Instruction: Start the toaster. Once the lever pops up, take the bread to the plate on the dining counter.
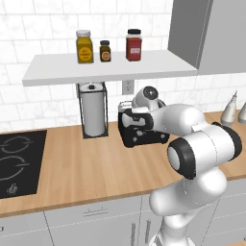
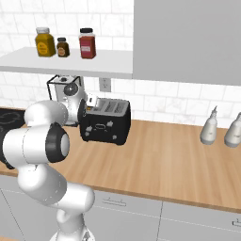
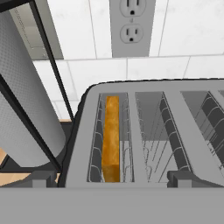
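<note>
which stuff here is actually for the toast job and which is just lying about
For the job:
- toaster
- bread, standing in the toaster's leftmost slot

Just lying about:
- paper-towel roll in its black stand
- three spice jars on the shelf
- cooktop
- two grey bottles
- wall outlet

The wooden worktop carries the black toaster directly under the gripper. Just left of the gripper stands a paper-towel roll in its wire holder; farther left a black cooktop is set into the wood. Well off to the gripper's right stand two pale bottles. Above, a white shelf holds three jars.
</note>
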